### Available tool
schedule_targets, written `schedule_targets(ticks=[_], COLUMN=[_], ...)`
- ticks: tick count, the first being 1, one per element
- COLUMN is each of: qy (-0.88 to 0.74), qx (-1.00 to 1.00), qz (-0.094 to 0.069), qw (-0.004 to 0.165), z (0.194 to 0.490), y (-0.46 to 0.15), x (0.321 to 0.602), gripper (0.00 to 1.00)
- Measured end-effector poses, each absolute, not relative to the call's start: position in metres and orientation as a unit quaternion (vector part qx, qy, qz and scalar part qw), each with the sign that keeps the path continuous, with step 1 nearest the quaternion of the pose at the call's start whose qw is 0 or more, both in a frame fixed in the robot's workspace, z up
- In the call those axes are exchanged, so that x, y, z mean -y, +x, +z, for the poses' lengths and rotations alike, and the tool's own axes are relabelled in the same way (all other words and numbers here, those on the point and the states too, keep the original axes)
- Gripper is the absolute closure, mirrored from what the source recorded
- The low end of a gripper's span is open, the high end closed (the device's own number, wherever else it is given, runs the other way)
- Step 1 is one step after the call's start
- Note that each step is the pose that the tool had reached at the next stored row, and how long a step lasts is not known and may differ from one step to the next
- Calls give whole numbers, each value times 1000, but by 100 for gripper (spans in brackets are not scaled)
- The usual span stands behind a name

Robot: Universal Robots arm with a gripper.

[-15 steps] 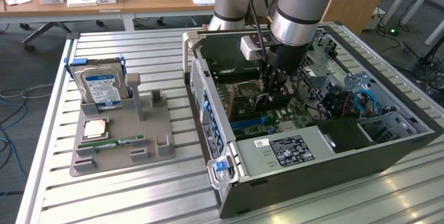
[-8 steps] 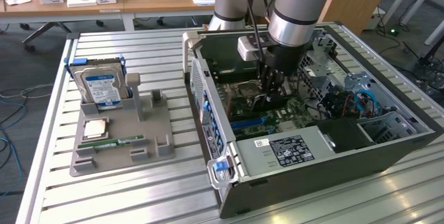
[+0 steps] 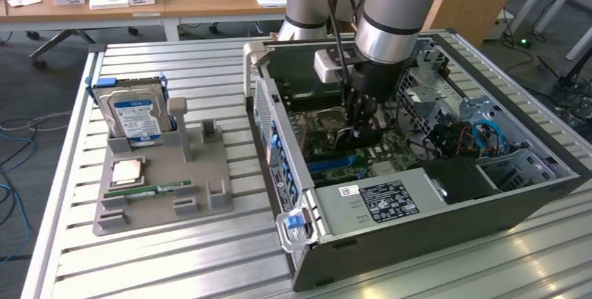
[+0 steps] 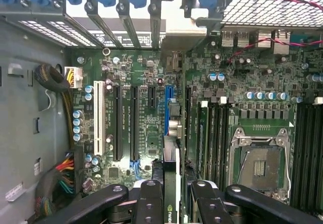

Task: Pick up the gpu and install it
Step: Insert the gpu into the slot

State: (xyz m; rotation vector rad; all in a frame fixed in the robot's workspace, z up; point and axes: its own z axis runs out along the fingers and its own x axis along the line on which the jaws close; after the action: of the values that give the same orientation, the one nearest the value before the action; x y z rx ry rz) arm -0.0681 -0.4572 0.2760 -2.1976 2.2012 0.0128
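i had the gripper (image 3: pixel 361 127) clamped on the gpu (image 4: pixel 170 191), deep in the case (image 3: pixel 518 195) over the blue slot (image 4: pixel 167 95); pickup done, whether it was seated i couldn't tell.

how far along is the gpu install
Done: the gpu is picked up and inside the computer case. In hand: the gripper is shut on it, edge-on in line with the motherboard's blue slot. Left: whether it is seated cannot be told, and the gripper has not let go.
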Motion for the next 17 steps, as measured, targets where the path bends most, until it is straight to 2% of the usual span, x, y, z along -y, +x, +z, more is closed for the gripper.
schedule_targets(ticks=[17], qy=[-706], qx=[-708], qz=[4], qw=[15], z=[276], y=[-77], x=[457], gripper=[74])
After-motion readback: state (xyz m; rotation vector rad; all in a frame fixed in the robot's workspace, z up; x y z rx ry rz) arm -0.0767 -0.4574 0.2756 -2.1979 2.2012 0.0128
